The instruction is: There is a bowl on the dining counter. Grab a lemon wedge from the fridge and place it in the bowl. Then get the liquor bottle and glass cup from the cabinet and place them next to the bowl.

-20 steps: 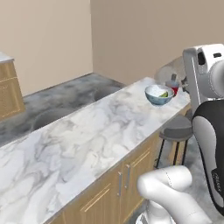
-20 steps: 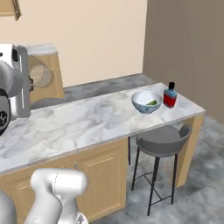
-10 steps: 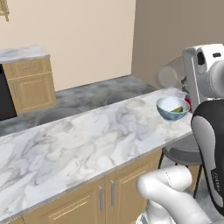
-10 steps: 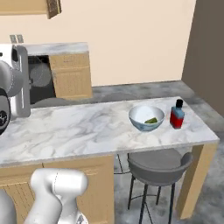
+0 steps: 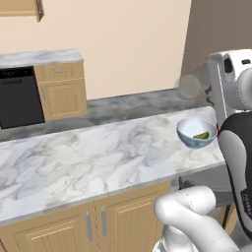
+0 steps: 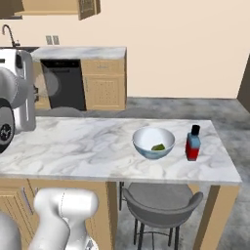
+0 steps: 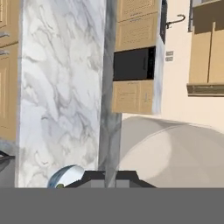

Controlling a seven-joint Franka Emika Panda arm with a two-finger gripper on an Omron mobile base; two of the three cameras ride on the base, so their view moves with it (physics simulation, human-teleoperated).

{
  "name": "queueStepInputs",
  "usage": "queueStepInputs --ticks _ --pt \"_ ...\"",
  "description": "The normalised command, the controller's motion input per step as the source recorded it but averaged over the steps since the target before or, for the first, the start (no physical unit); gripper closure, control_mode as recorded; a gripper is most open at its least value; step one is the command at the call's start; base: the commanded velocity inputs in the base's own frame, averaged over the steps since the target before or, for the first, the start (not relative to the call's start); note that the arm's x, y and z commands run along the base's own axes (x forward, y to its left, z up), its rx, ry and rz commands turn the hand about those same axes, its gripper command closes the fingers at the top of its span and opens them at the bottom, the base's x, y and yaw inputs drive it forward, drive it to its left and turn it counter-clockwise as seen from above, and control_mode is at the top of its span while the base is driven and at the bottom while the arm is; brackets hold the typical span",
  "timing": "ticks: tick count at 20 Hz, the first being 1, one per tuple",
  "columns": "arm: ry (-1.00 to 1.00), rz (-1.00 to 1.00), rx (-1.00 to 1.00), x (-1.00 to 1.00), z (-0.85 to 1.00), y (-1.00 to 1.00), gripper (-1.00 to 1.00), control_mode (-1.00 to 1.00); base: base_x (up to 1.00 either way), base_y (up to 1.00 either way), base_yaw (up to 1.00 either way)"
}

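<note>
Lemon wedge (image 6: 157,147) in bowl (image 6: 153,142), bottle (image 6: 193,143) beside it; claw (image 7: 111,176) closed, seemingly on the glass (image 5: 189,84); next, set it beside the bowl

Kitchen: marble dining counter (image 6: 88,146), dishwasher (image 6: 62,84), wood wall cabinet (image 6: 58,7), stools (image 6: 161,207).

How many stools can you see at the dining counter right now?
3: the tops of two behind the counter's far edge, and a grey stool tucked under the dining counter overhang, below the bowl. Others may be hidden behind the counter.
</note>
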Motion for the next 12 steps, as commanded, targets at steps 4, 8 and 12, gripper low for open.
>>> queueStepInputs --ticks 4,8,12 --pt "0.05 0.06 0.01 0.35 -0.06 -0.14 1.0 -1.0 0.24 -0.12 0.09" --pt "0.22 0.04 0.01 0.86 -0.35 -0.11 1.0 -1.0 0.0 0.0 0.0" --pt "0.29 0.0 -0.01 0.77 -0.58 0.0 1.0 -1.0 0.0 0.0 0.0"
